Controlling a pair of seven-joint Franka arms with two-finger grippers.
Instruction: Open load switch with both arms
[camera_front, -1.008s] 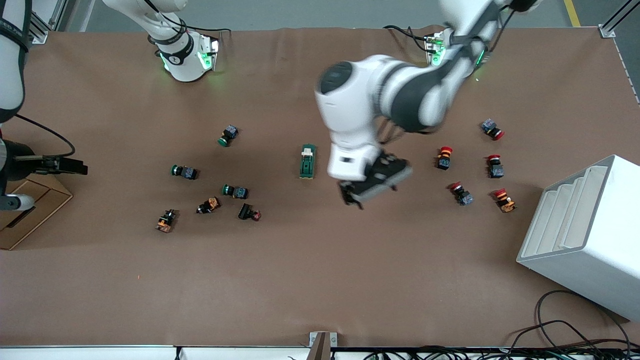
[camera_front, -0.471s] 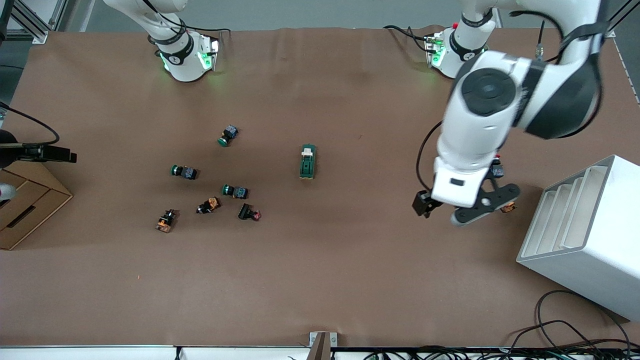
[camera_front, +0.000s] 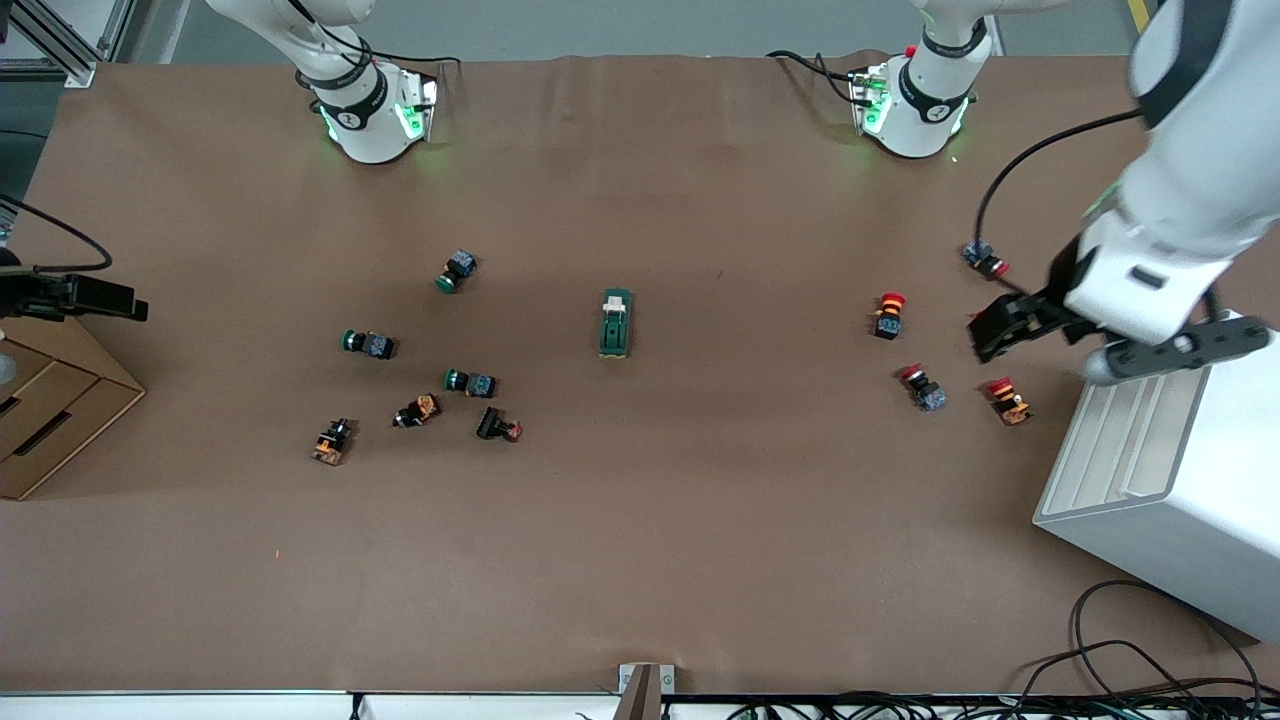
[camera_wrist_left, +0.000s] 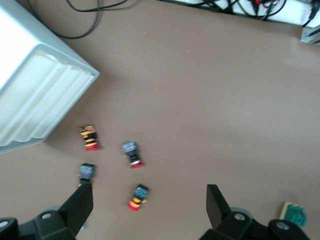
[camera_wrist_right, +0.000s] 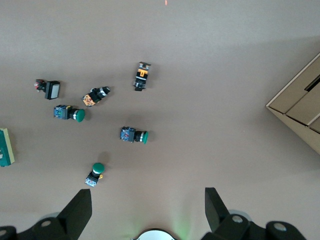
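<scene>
The load switch (camera_front: 615, 323), a dark-green block with a white tab at the end nearer the bases, lies alone mid-table. It also shows at the edge of the left wrist view (camera_wrist_left: 295, 215) and the right wrist view (camera_wrist_right: 5, 147). My left gripper (camera_front: 1175, 348) hangs high over the red buttons beside the white rack, open and empty (camera_wrist_left: 147, 210), well away from the switch. My right gripper (camera_front: 90, 298) hovers over the table's edge at the right arm's end, open with nothing in it (camera_wrist_right: 147, 210).
Red mushroom buttons (camera_front: 888, 315) (camera_front: 922, 388) (camera_front: 1008, 400) lie toward the left arm's end, next to a white slotted rack (camera_front: 1170, 480). Green-capped buttons (camera_front: 450, 272) (camera_front: 368, 343) and several other small parts sit toward the right arm's end. A cardboard box (camera_front: 60, 410) stands there.
The left arm has swung away from beside the load switch to the red buttons by the white rack. The right gripper drifted a little outward. The switch has not moved.
</scene>
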